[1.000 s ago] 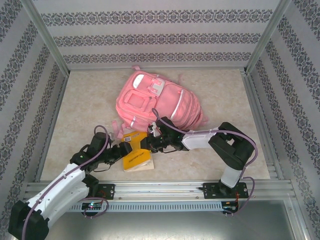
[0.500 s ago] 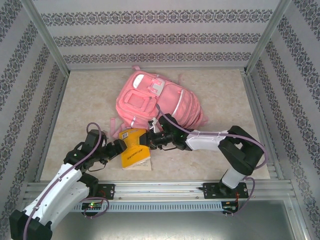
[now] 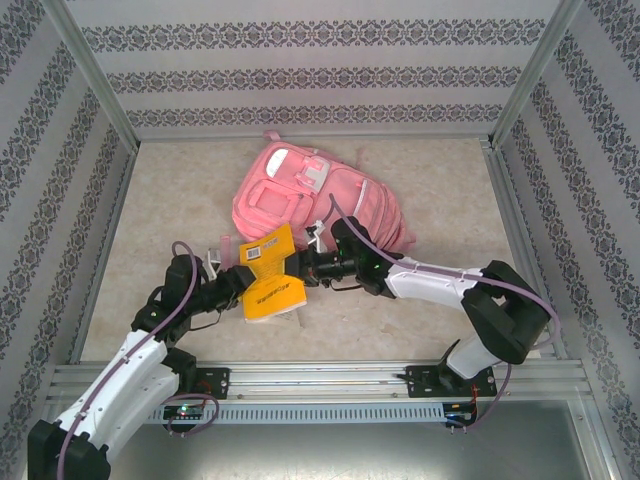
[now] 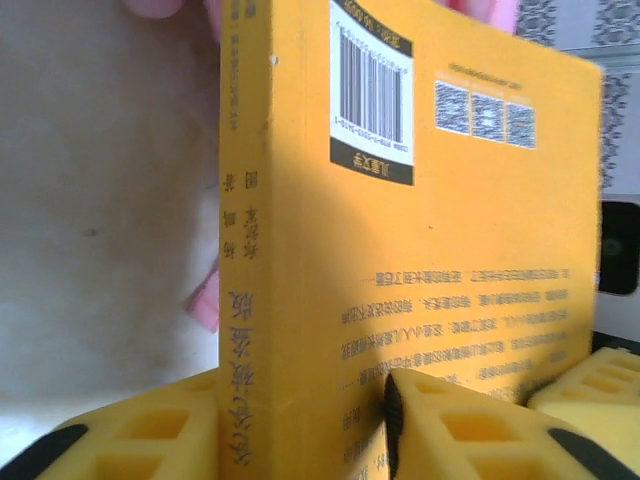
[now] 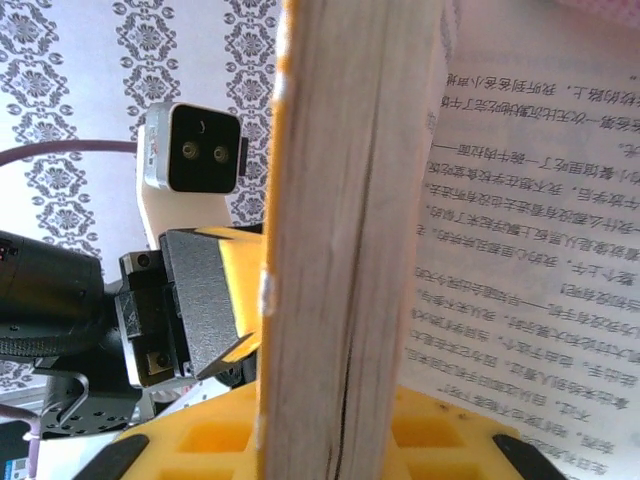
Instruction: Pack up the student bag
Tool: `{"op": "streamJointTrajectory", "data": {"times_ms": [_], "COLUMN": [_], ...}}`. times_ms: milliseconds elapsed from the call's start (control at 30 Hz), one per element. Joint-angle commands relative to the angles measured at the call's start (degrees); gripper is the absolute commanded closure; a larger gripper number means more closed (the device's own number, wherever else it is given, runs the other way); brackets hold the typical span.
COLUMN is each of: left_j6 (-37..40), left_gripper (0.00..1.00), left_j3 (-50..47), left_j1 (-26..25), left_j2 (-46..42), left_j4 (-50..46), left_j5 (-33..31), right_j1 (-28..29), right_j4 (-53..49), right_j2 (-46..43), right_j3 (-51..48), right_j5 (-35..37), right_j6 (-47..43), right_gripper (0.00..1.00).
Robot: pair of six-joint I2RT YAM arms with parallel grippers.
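The yellow book (image 4: 400,250) runs off the top and bottom edges ahead of the left tool (image 4: 300,440) and screens nearly all of the student bag (image 3: 300,195) beyond it. Its small back-cover print is too blurred to read. Its page block (image 5: 350,250), between the right tool (image 5: 340,440) fingers, hides part of the left tool opposite.

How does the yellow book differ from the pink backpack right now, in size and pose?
Size: the yellow book is far smaller than the pink backpack.
Pose: the book is clamped on edge between the left gripper and the right gripper, while the backpack lies flat on the table.
Build: the book is stiff and thin, the backpack soft and bulging.
Shared: both sit near the table's middle, close together.
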Motion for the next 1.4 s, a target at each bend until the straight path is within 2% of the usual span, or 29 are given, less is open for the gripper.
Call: {"op": "streamJointTrajectory", "data": {"times_ms": [0,100,300,433,533,633,700,900,967,1100,1200,1233,1300,1367], "left_j6": [-3.10,-2.91,-4.35,-4.41,-4.15,-3.20,-2.53,-2.01,1.32,12.24,27.30,33.46,44.39,54.23], "left_gripper": [0.65,0.69,0.86,0.94,0.98,1.00,1.00,1.00,1.00,1.00,1.00,1.00,1.00,1.00], "left_j3": [0.29,0.40,0.87,3.52,6.21,9.29,10.99,13.49,15.78,22.62,30.87,33.74,38.25,42.24], "left_j1": [0.03,0.03,0.05,0.18,0.38,0.47,0.44,0.46,0.41,0.21,-0.96,-2.15,-5.77,-11.48], "left_j2": [-1.25,-1.16,-0.62,0.07,0.82,1.99,2.81,5.49,6.30,8.42,10.75,11.54,12.98,15.70], "left_j4": [7.76,7.61,10.30,10.81,10.69,10.43,11.16,22.67,21.98,14.69,1.61,-4.26,-12.98,-19.39], "left_j5": [4.82,4.64,4.86,5.08,5.39,5.78,6.29,10.08,10.68,10.91,8.39,5.18,-5.37,-18.90], "right_j1": [-0.48,-1.45,-2.24,-3.60,-5.08,-7.00,-8.04,-8.25,-8.29,-8.26,-8.24,-8.27,-8.58,-9.10], "right_j4": [3.67,3.11,-0.20,-12.05,-18.32,-21.61,-21.73,-20.49,-19.95,-21.82,-25.57,-27.56,-29.03,-30.94], "right_j2": [-2.83,-3.43,-4.67,-9.31,-14.28,-19.05,-21.54,-25.37,-26.57,-28.77,-30.16,-30.73,-31.75,-32.67], "right_j3": [-0.03,-0.73,-0.81,-1.40,-3.46,-5.59,-6.86,-6.63,-6.43,-4.84,-3.06,-2.33,-1.99,-1.39], "right_j5": [0.44,1.16,2.52,10.40,17.00,20.02,19.87,16.11,15.77,15.78,15.89,16.73,17.66,19.19], "right_j6": [-0.62,-0.81,-2.89,-8.76,-11.72,-13.28,-13.53,-14.77,-14.65,-15.63,-17.82,-18.76,-18.80,-17.37], "right_gripper": [0.74,0.71,0.45,0.37,0.33,0.31,0.30,0.29,0.28,0.28,0.28,0.28,0.30,0.33]}}
